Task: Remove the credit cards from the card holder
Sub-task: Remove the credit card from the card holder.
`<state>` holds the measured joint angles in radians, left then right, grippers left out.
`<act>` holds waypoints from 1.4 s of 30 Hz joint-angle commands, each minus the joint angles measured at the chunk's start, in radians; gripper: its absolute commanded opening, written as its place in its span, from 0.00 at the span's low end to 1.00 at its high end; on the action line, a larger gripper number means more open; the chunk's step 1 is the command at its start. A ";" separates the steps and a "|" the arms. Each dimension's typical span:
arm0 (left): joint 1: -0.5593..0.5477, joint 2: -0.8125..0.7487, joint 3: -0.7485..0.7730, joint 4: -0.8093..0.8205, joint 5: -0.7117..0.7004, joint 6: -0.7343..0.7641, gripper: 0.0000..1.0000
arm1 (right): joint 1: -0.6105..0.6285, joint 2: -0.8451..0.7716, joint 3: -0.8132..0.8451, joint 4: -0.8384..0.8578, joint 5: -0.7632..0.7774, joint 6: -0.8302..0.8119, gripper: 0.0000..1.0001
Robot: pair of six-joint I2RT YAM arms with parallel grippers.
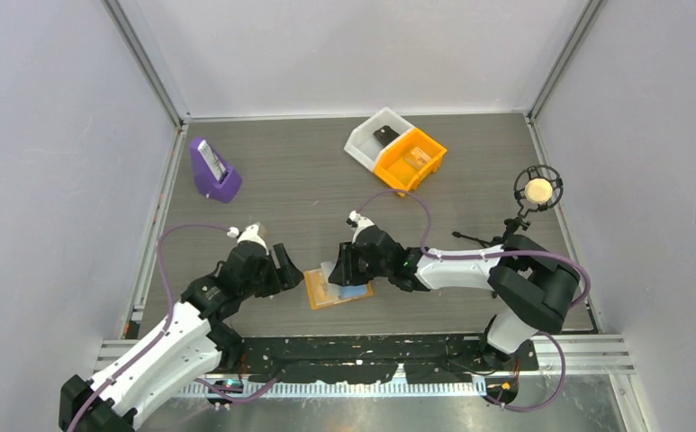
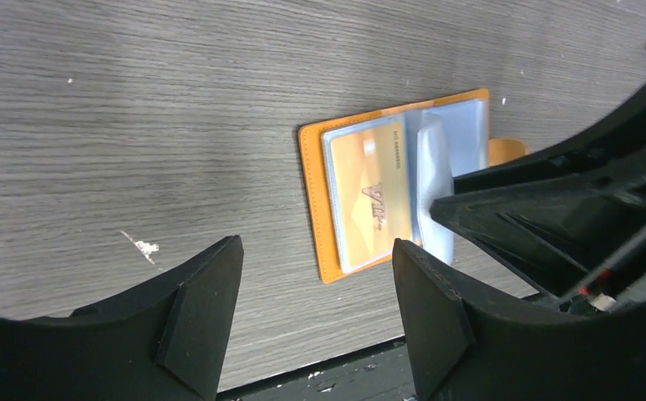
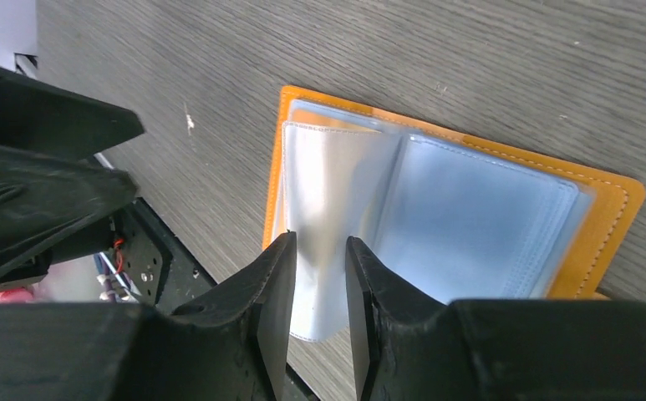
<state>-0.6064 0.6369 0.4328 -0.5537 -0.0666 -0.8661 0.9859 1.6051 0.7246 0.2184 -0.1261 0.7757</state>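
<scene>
The card holder (image 1: pixel 337 290) lies open on the table near the front edge, orange outside (image 2: pixel 311 200) with light blue clear sleeves (image 3: pixel 486 217) inside. A gold credit card (image 2: pixel 369 196) shows in its left sleeve. One sleeve (image 2: pixel 434 180) stands lifted. My right gripper (image 3: pixel 319 251) sits over the holder with its jaws a narrow gap apart astride that lifted sleeve, and one of its fingers (image 2: pixel 486 209) touches it. My left gripper (image 2: pixel 317 284) is open just left of the holder with nothing between its fingers. The other cards are hidden.
A purple stand (image 1: pixel 213 171) holding a device sits at the back left. A white bin (image 1: pixel 377 135) and an orange bin (image 1: pixel 411 159) sit at the back centre. A round microphone (image 1: pixel 537 189) stands on the right. The black front rail (image 1: pixel 371 351) runs just below the holder.
</scene>
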 commanded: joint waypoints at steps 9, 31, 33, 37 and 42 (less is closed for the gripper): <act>-0.001 0.118 -0.010 0.137 0.036 -0.051 0.66 | -0.039 -0.238 0.006 -0.277 0.220 -0.080 0.40; 0.000 -0.283 0.092 -0.205 -0.218 0.010 0.69 | 0.196 0.048 0.301 -0.397 0.385 -0.085 0.65; 0.001 -0.305 0.088 -0.220 -0.216 0.008 0.70 | 0.203 0.085 0.324 -0.411 0.389 -0.085 0.66; 0.000 -0.325 0.075 -0.242 -0.208 0.001 0.70 | 0.218 0.146 0.351 -0.418 0.399 -0.088 0.70; 0.000 -0.329 0.056 -0.229 -0.185 -0.022 0.70 | 0.236 0.218 0.410 -0.487 0.476 -0.111 0.70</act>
<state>-0.6067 0.3141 0.4988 -0.7837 -0.2539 -0.8776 1.2064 1.7901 1.0660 -0.2153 0.2539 0.6842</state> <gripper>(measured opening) 0.697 0.711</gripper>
